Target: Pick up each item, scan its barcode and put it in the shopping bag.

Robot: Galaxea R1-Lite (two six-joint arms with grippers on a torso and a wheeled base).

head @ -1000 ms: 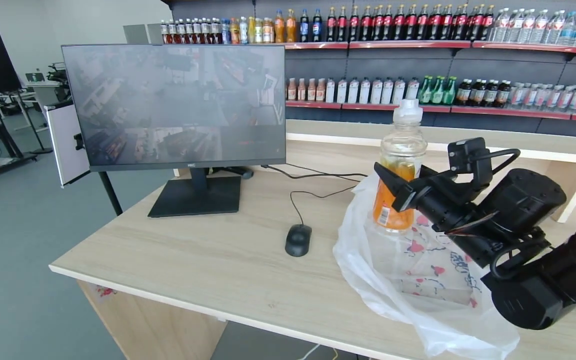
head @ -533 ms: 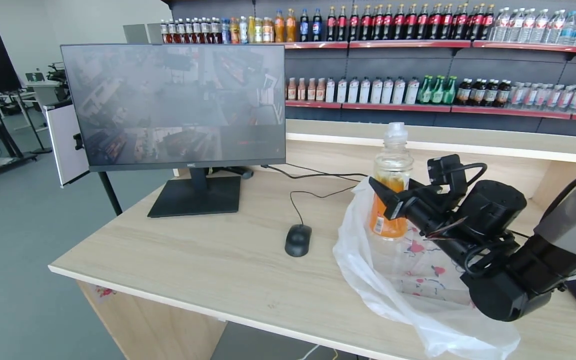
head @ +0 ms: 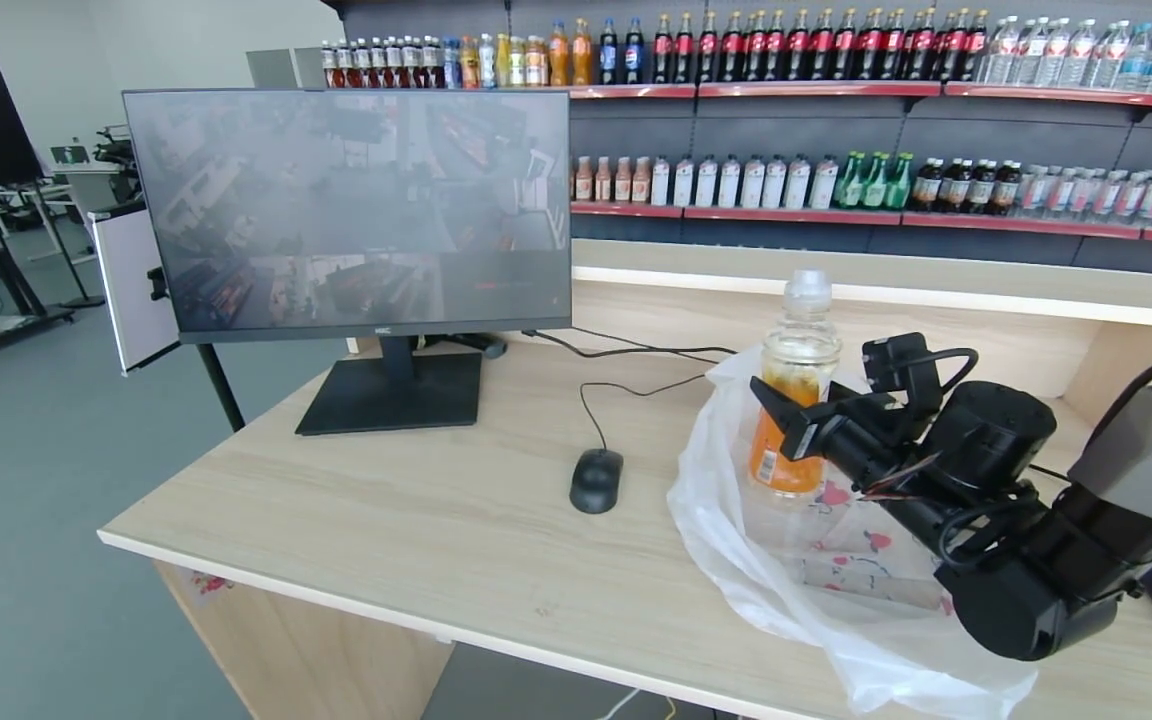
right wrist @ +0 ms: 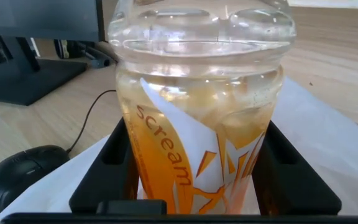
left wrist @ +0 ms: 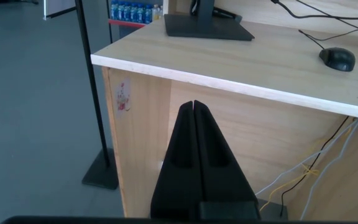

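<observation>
Left wrist view puts my left gripper (left wrist: 194, 109) nearest, low beside the table (left wrist: 247, 78), its fingers pressed together on nothing. In the head view, the shopping bag (head: 736, 535) lies slumped near the table's front edge with its mouth open, and a heart-patterned item (head: 866, 560) lies inside it. My right gripper (head: 789, 428) reaches over the bag, its fingers clamped on either side of the orange drink bottle (head: 798, 352), which stands upright with its base down in the bag's mouth; I cannot tell whether it rests on anything. I judge this to be the bagging step. The next move calls for lowering the bottle until its base is supported, then spreading the fingers and backing out without snagging the thin plastic or tipping the bottle. Left of the bag is the mouse; beyond are the monitor (head: 351, 210) and the drink shelves (head: 836, 90).
</observation>
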